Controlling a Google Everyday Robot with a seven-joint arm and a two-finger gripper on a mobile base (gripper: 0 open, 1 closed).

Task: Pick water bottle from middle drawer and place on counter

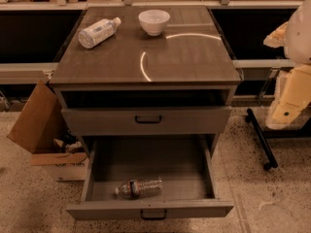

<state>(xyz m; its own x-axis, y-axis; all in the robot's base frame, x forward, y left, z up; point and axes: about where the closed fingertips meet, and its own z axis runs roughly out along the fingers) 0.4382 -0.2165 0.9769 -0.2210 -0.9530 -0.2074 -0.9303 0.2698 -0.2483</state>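
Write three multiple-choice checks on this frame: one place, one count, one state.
1. Where is the water bottle?
A. on the counter
B. in the open drawer
C. on the floor

2. How many things sit on the counter?
A. two
B. one
C. four

3. How is the water bottle posed?
A. upright
B. lying on its side
C. leaning on a side wall

Answers:
1 B: it lies near the drawer's front wall.
2 A: a larger bottle and a white bowl.
3 B: it lies flat, cap to the left; the claw is at the frame's right edge, well away from it.
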